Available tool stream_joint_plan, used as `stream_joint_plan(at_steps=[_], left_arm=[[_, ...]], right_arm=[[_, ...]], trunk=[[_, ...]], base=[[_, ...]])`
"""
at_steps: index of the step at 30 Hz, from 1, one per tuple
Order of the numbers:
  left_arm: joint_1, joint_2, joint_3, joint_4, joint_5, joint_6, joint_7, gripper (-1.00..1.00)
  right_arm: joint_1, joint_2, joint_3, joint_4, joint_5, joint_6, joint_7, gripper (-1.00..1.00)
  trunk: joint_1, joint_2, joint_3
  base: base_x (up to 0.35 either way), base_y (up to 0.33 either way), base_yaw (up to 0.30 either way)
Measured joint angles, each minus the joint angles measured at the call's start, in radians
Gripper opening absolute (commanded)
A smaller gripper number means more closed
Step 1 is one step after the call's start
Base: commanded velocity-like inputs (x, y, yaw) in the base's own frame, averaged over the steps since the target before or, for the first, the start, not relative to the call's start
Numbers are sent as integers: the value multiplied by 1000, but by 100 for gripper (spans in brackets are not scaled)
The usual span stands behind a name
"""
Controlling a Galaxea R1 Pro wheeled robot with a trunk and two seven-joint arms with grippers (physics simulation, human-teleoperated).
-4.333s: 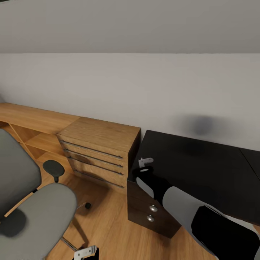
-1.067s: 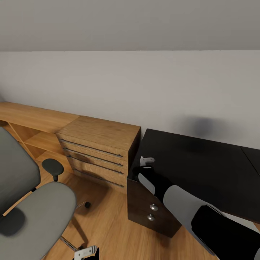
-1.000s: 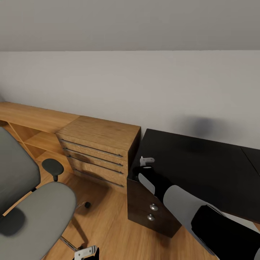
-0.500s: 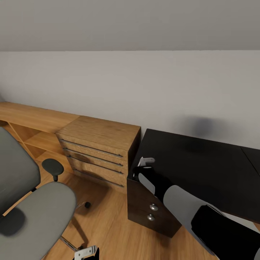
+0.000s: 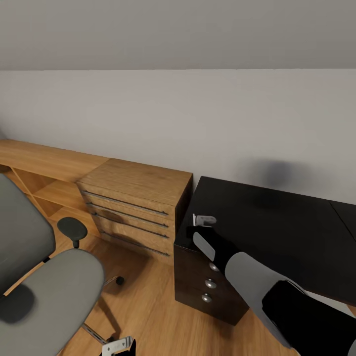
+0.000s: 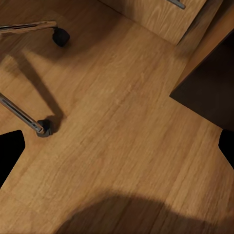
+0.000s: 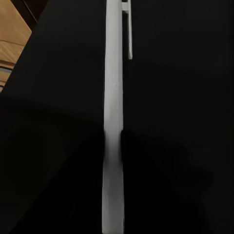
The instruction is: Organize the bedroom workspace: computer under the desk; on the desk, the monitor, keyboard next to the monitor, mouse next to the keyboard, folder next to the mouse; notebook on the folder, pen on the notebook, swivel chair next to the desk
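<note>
Nearest, at 7 o'clock, the left gripper (image 5: 117, 345) hangs low over the wood floor (image 6: 122, 122) — whether its jaws are parted I cannot tell. The swivel chair (image 5: 47, 291) sits at 8 o'clock. The right gripper (image 5: 203, 220) rests at the desk (image 5: 277, 232) corner, clenched on a thin white-silver pen (image 7: 113, 122). At 8 o'clock — a 4-drawer wooden dresser (image 5: 136, 207).
</note>
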Motion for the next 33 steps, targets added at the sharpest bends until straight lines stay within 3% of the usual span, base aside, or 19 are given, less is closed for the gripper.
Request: stream_joint_plan(at_steps=[20,31,33], left_arm=[[0,3,0,1,-2,-1,0,100],[0,3,0,5,-2,-1,5,100],[0,3,1,6,-2,-2,5,100]], right_arm=[[0,0,-7,1,-3,-6,-1,-100],[0,0,-11,-12,-3,-8,-2,-100],[1,-16,-17,-33,-1,-5,-1,-100]], trunk=[[0,0,0],[-42,77,34],[-50,91,40]], base=[[0,0,0],[0,0,0],[0,0,0]])
